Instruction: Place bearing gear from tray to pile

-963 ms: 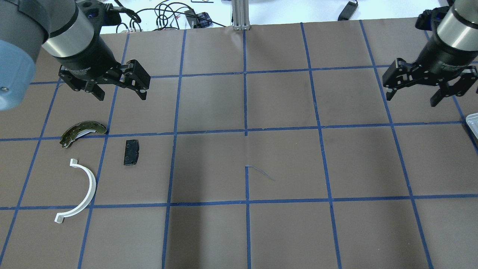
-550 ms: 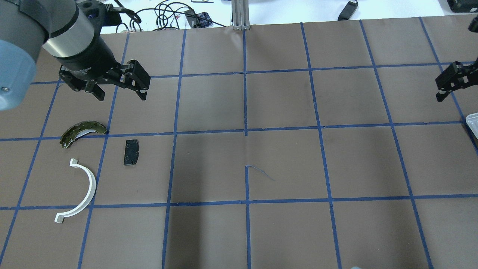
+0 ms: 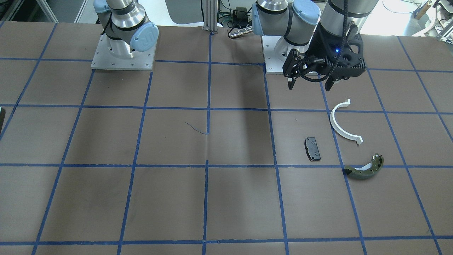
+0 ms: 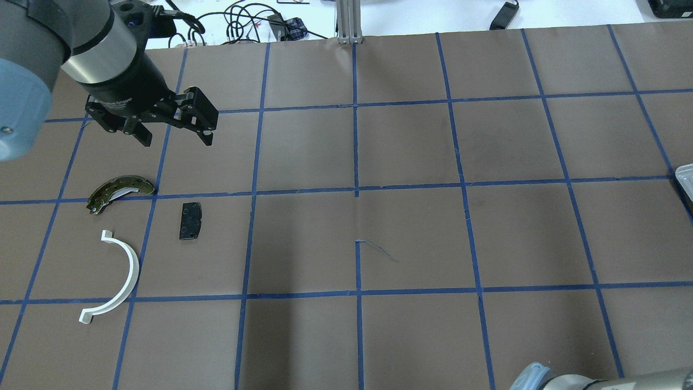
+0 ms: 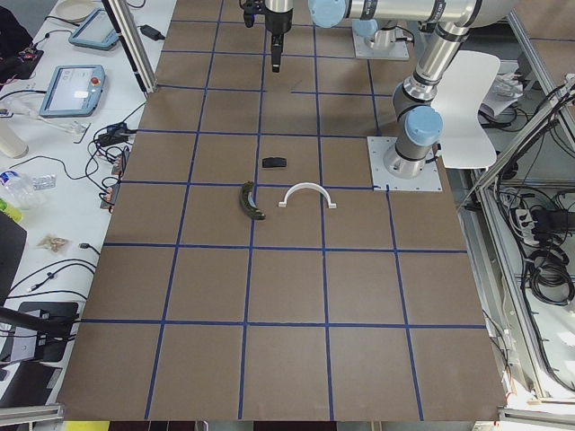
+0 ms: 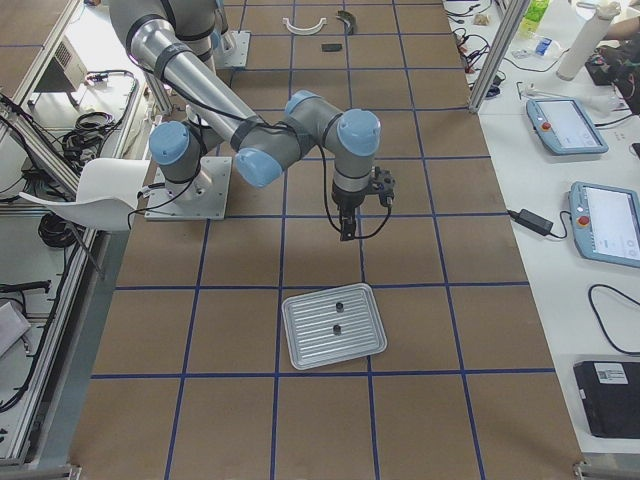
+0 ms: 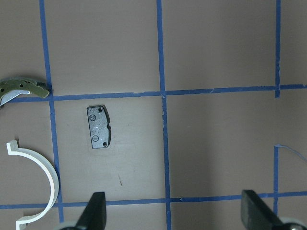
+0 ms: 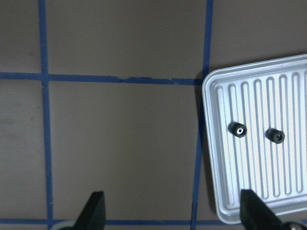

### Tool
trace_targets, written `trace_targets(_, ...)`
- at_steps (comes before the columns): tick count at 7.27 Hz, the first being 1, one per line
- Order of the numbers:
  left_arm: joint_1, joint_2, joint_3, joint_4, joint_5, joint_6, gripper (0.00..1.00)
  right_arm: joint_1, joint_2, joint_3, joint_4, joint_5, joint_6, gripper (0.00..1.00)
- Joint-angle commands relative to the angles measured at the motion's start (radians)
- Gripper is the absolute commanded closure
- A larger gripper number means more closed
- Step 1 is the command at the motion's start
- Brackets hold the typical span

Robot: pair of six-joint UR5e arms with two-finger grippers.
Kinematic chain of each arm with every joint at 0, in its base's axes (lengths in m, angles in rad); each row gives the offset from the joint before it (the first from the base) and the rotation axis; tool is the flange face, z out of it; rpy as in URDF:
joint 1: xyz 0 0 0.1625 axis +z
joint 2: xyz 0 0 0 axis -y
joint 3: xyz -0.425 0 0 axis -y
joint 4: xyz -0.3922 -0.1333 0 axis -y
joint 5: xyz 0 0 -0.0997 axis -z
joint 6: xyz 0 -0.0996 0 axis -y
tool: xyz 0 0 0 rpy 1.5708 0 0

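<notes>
1. The bench (image 4: 411, 141) is the biggest thing. It is brown with blue lines and fills every view.
2. The left pincer (image 4: 177, 141) hangs at the upper left of the overhead view. Its jaws are wide and hold nothing.
3. The right pincer (image 8: 170, 193) shows low in its own wrist view. Its jaws are wide too, and hold nothing. It hovers over bare bench, just left of the tray.
4. The tray (image 8: 288, 86) is silver with ribs. It sits at the right edge of the right wrist view.
5. The pile is three loose parts at the left of the overhead view. They are a white half-ring (image 4: 131, 268), a green brake shoe (image 4: 116, 189) and a black brake pad (image 4: 190, 221). They lie near each other but do not touch.
6. One bearing gear (image 8: 237, 129) and a second bearing gear (image 8: 276, 135) lie side by side in the tray. They are tiny and black.
7. I think the job is at the reach step, as no gear is picked up yet. Next, the right pincer should slide over one gear, go down and close on it with care. The pile is well apart from the tray, so the carry will be long.
</notes>
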State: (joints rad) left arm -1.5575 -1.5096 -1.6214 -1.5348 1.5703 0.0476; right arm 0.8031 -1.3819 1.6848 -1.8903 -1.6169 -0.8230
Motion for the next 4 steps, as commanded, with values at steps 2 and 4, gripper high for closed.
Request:
trace_targets(2, 0.001, 0.0, 0.0, 0.001, 0.0, 0.0, 0.0, -0.111, 0.185, 0.0, -0.212, 0.009, -0.154, 0.02)
trace_targets(4, -0.001, 0.0, 0.0, 0.001, 0.0, 0.0, 0.0, -0.125, 0.271, 0.004, -0.22, 0.008, -0.157, 0.11)
